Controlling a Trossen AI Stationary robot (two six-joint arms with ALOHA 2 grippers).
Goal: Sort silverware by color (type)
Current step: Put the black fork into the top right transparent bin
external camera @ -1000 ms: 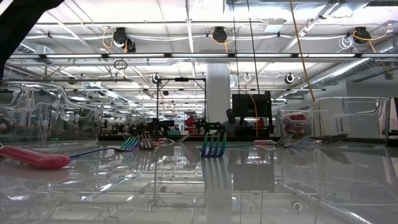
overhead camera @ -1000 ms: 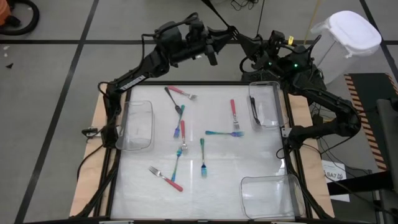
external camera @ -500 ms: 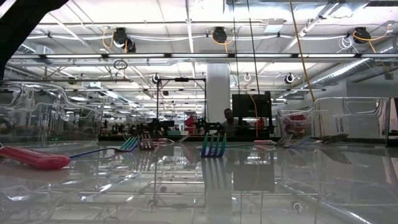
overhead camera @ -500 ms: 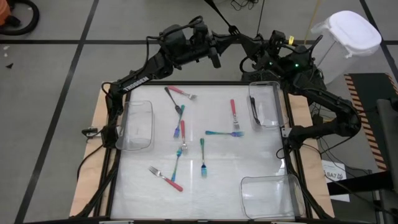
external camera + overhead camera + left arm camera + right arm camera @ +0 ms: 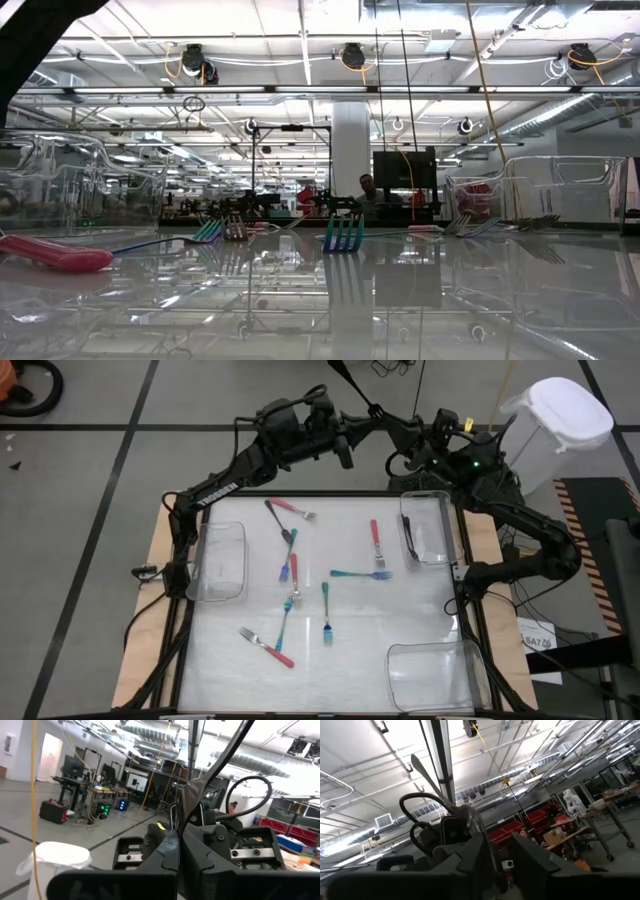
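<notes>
Black fork in bin [image 5: 427, 528] at worktop's far right, sorted | pink and teal forks [image 5: 292, 572] loose mid-worktop, unsorted | left gripper [image 5: 343, 448] raised beyond far edge, jaws closed, black fork held | right gripper [image 5: 400, 460] beside it, jaws parted | task barely begun

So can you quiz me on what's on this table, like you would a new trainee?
1. How many clear bins stand on the table?
2. True or false: the left gripper, raised behind the table's far edge opposite the right gripper, is shut on a dark utensil.
3. Which bin holds a black utensil? A: the left bin. B: the far right bin. C: the near right bin.

Key: 1: three. 2: true. 3: B.
</notes>
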